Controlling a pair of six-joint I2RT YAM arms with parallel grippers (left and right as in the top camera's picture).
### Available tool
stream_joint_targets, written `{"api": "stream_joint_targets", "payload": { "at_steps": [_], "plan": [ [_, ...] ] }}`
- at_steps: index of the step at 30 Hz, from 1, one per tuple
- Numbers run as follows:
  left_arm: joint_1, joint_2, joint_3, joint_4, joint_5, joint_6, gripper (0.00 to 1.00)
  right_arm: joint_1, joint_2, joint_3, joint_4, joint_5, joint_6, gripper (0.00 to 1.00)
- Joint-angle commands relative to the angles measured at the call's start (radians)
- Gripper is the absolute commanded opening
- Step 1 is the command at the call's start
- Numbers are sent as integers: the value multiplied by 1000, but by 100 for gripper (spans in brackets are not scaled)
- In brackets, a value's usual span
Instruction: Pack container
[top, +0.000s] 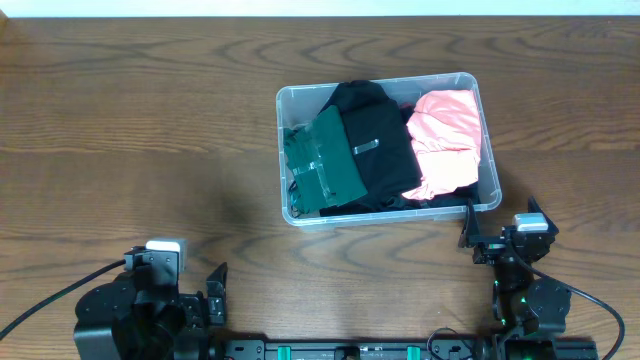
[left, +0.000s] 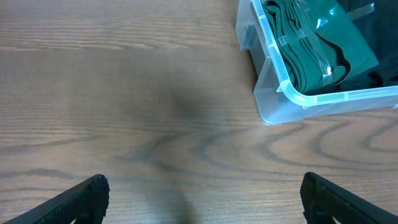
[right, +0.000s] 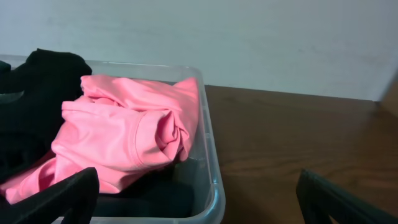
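The clear plastic container (top: 490, 150) sits on the wooden table right of centre. Inside lie a folded green garment (top: 322, 162) at the left, a black garment (top: 375, 140) in the middle and a pink garment (top: 447, 140) at the right. My left gripper (top: 215, 292) is open and empty near the front edge, left of the container (left: 273, 93); the green garment (left: 317, 43) shows in its view. My right gripper (top: 500, 235) is open and empty just in front of the container's front right corner (right: 211, 186), facing the pink garment (right: 124, 137).
Bare wooden table (top: 140, 150) spreads left of the container. A pale wall (right: 249, 37) stands behind the table's far edge. Both arm bases (top: 130, 320) sit at the front edge.
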Motion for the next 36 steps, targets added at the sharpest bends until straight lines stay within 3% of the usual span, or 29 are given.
{"api": "stream_joint_targets", "payload": {
  "at_steps": [1,24,31,36],
  "plan": [
    [1,-1,2,0,2,-12,98,11,-4,-2,-5,-5,-12,99],
    [1,-2,-12,5,2,-12,98,11,-4,-2,-5,-5,-12,99],
    [22,-14,-139,74,-26,-8,98,11,-4,-2,-5,-5,-12,99],
    [23,-138,-318,243,-66,-8,98,11,-4,-2,-5,-5,-12,99]
  ]
}}
